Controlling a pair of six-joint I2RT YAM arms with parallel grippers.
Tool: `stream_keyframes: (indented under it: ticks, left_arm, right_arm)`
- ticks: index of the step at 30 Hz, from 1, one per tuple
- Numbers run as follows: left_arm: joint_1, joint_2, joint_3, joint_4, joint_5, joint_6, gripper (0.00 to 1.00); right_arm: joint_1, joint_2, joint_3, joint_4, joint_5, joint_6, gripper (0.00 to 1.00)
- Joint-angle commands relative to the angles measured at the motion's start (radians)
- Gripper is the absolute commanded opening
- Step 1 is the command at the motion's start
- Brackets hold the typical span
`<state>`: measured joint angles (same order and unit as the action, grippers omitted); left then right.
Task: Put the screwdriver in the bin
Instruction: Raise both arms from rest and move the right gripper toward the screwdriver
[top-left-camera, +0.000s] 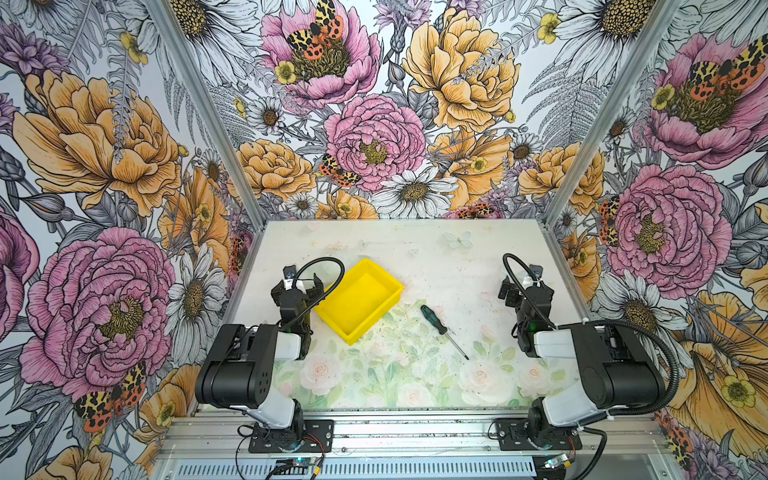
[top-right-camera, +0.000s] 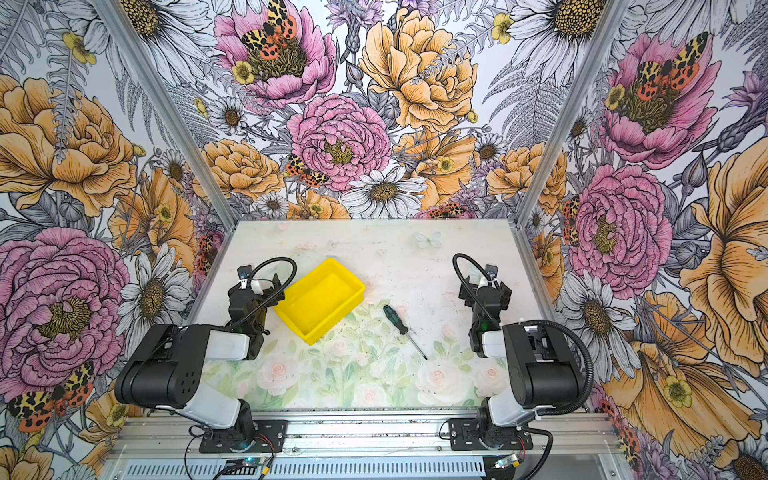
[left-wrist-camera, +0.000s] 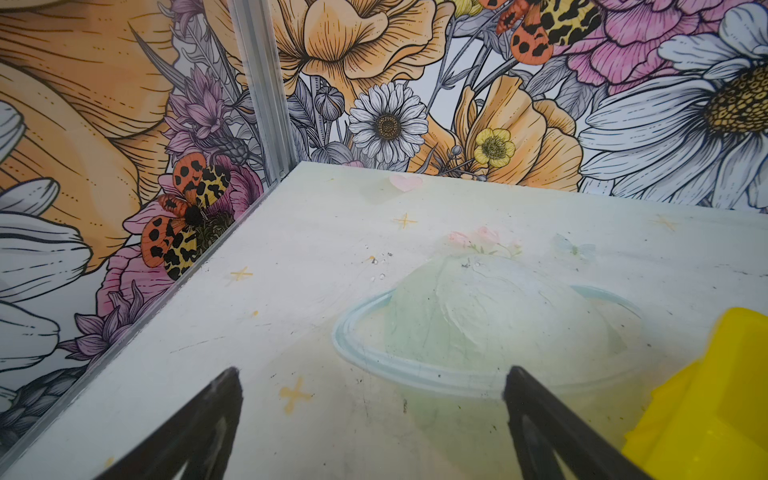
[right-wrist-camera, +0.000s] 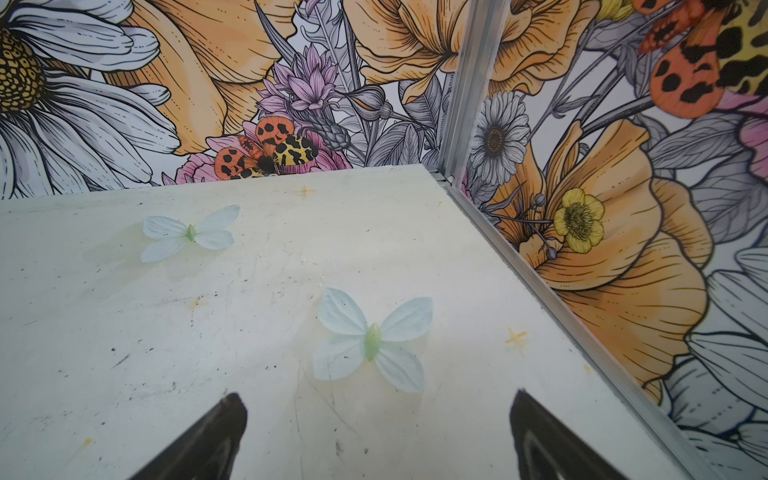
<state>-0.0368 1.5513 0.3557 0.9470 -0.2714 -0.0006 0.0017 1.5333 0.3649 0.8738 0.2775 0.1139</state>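
The screwdriver (top-left-camera: 442, 330) lies flat near the middle of the bench (top-left-camera: 436, 257), outside the yellow bin (top-left-camera: 361, 291) and close to its right corner without touching it, with the handle toward the far edge. The left tool (left-wrist-camera: 372, 374) and right tool (right-wrist-camera: 378, 397) are both spread wide and empty, each near its own side edge of the bench.

**No legible writing in any view**

No word, number, brand or sign can be read. The screwdriver (top-left-camera: 444, 331) shows only green and black bands on its handle, and the walls of the yellow bin (top-left-camera: 379, 316) are plain. The floral wall panels (top-left-camera: 374, 137) and the tabletop (top-left-camera: 436, 257) carry pictures only, with no lettering.
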Motion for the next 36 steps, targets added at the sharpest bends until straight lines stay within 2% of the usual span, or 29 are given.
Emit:
stream_keyframes:
  ticks: [1,21,25,27,29,32,36]
  left_arm:
    - [0.010,0.000,0.009,0.018,-0.008,-0.009,0.99]
    - [0.009,-0.001,0.009,0.018,-0.008,-0.010,0.99]
    - [0.009,-0.004,0.008,0.019,-0.021,-0.011,0.99]
    - [0.011,-0.028,0.012,-0.011,-0.041,-0.024,0.99]
    - [0.012,-0.053,0.008,-0.022,-0.015,-0.016,0.99]
    - [0.014,-0.144,0.034,-0.160,-0.040,-0.023,0.99]
    - [0.017,-0.280,0.053,-0.331,-0.024,-0.050,0.99]
  right_arm:
    - [0.005,0.002,0.005,0.037,0.015,0.005,1.00]
    - [0.006,-0.004,0.003,0.039,0.012,0.003,1.00]
    - [0.006,-0.033,0.013,-0.009,0.008,0.007,1.00]
    - [0.006,-0.037,0.001,0.007,0.002,0.001,1.00]
    - [0.006,-0.054,0.000,0.001,-0.003,-0.005,1.00]
    - [0.011,-0.132,0.039,-0.131,0.028,0.002,0.99]
    - [0.015,-0.227,0.082,-0.285,0.013,-0.003,0.99]
